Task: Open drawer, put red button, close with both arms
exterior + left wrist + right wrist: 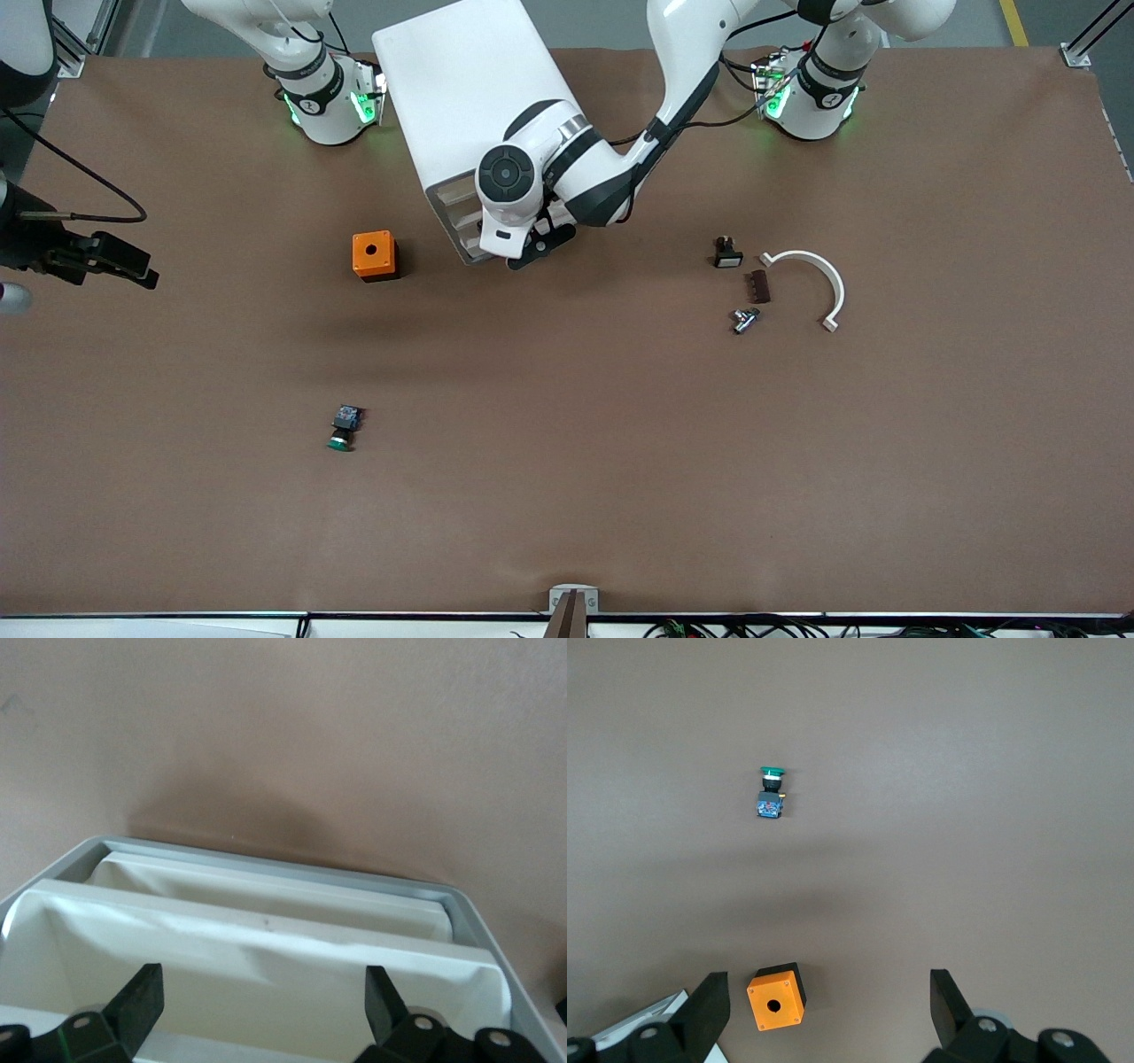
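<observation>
The white cabinet [461,97] lies at the table's back, its drawer fronts [454,221] facing the front camera. My left gripper [533,248] is at those fronts, open and empty. In the left wrist view its fingers [142,1001] stand wide on either side of a white drawer front [266,966]. I cannot tell whether any drawer is pulled out. My right gripper [828,1014] is open and empty, high over the table above the orange box [776,996]; it is at the left edge of the front view. No red-capped button shows in any view.
The orange box [373,255] sits beside the cabinet toward the right arm's end. A green-capped button [343,427] lies nearer the front camera. Toward the left arm's end lie a small black part [726,253], a brown piece [759,285], a metal piece [744,319] and a white arc [819,279].
</observation>
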Tool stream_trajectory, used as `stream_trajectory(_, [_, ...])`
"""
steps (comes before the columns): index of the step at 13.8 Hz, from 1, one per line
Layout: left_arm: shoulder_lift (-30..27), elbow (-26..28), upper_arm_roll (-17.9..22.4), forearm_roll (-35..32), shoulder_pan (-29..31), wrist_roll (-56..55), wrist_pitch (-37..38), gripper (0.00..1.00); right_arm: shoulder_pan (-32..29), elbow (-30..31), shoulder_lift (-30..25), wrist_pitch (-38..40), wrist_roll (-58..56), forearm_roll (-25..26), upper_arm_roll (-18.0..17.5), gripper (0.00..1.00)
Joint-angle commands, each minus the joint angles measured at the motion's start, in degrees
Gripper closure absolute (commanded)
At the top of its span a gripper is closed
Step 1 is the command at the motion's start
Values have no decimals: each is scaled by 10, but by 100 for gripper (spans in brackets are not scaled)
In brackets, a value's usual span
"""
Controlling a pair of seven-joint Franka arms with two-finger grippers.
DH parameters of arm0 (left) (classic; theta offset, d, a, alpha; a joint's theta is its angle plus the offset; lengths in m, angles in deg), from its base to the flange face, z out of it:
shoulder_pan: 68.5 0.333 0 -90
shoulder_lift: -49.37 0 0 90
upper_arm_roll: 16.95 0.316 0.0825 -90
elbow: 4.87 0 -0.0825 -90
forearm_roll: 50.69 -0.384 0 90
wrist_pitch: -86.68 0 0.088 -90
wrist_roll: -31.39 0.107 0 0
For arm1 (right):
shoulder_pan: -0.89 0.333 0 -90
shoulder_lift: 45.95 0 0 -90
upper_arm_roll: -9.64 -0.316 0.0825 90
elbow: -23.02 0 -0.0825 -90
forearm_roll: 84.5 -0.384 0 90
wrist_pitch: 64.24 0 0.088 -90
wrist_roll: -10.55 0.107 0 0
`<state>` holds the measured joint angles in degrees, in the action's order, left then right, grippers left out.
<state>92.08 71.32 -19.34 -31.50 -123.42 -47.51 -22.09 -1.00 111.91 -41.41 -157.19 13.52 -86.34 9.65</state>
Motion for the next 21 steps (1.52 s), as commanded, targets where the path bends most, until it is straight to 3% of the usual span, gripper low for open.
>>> stream_trajectory(1, [-25,14,4,-18,4,-11,14,0,-12,12,-12,-1,-2,11,-10,0])
stream_trajectory(6, [-80,13,32,-171,95,1,35,0,-12,9,-12,0,-2,11,-11,0])
stream_trajectory(10, [-133,12,32,-174,200,30,36,0,-8,9,-12,1,-2,18,-12,0])
stream_trajectory(21, [-270,10,33,-176,399,493,215,0,-8,9,-22,3,-2,25,-12,0])
